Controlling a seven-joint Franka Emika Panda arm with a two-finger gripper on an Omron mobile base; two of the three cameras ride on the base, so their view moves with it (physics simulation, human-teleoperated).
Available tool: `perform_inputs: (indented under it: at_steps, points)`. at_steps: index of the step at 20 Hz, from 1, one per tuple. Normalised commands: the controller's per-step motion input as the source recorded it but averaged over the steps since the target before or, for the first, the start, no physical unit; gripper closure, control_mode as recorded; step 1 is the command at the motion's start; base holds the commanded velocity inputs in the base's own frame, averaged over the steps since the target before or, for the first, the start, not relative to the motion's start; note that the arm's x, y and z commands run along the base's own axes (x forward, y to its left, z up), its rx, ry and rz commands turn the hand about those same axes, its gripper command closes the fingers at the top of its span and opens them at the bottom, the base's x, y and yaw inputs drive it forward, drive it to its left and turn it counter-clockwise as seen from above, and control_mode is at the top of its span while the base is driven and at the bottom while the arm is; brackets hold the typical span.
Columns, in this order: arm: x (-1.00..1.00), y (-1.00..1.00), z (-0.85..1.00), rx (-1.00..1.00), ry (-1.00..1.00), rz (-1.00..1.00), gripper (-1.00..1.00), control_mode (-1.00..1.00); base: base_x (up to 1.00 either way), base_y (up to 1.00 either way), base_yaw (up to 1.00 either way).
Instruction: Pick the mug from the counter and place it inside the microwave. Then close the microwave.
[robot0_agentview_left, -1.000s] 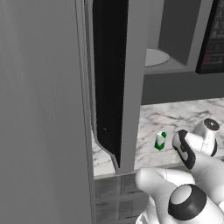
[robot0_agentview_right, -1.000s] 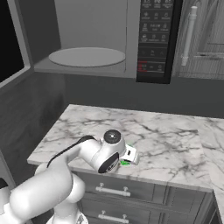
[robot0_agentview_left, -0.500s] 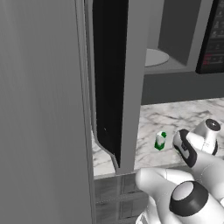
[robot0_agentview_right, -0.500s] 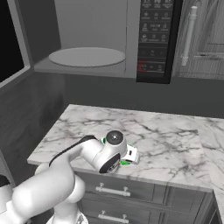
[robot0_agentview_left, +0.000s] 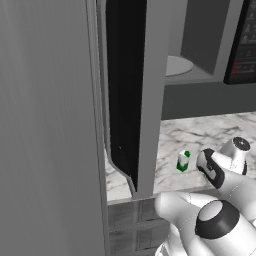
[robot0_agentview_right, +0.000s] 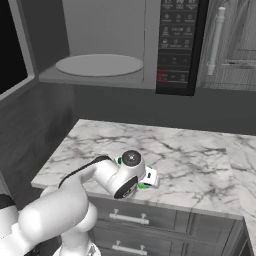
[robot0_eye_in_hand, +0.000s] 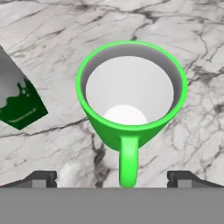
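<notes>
Since a second ago the hand has dropped lower over the counter (robot0_agentview_right: 190, 150) and edged a little toward its front edge; the mug, the carton and the microwave stand where they were.

In your hand view, the green mug (robot0_eye_in_hand: 131, 103) sits upright on the marble, mouth open toward the camera, white inside, its handle pointing down toward the lens. The gripper (robot0_eye_in_hand: 112, 178) has its two dark fingertips (robot0_eye_in_hand: 40, 178) set wide apart, one on either side of the handle. They touch nothing and hold nothing.

A small green-and-white carton (robot0_eye_in_hand: 19, 103) stands just beside the mug, to the left in that view. From your left base camera the same carton (robot0_agentview_left: 183, 161) shows on the counter near the front edge, close to the wrist.

In the right base view the arm bends low over the counter's front edge, and only slivers of green show from under the wrist.

The microwave (robot0_agentview_right: 150, 45) hangs above the counter. Its door (robot0_agentview_left: 127, 90) is swung fully open, and the round white plate (robot0_agentview_right: 99, 65) inside is bare.
</notes>
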Motion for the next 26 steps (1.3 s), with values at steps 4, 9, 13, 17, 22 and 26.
perform_inputs:
  at_steps: [4,9,13,17,22,26]
  points:
    - [0.08,-0.09,-0.06,0.0,0.0,0.0,-1.0,-1.0,0.0,0.0,0.0]
    - [0.15,-0.12,0.0,0.0,0.0,0.0,-1.0,-1.0,0.0,0.0,0.0]
    - [0.07,-0.1,0.0,0.0,0.0,0.0,-1.0,-1.0,0.0,0.0,0.0]
    - [0.02,0.0,0.0,0.0,0.0,0.0,-1.0,-1.0,0.0,0.0,0.0]
    - [-0.09,0.0,0.0,0.0,0.0,0.0,-1.0,-1.0,0.0,0.0,0.0]
    - [-0.05,0.0,0.0,0.0,0.0,0.0,-1.0,-1.0,0.0,0.0,0.0]
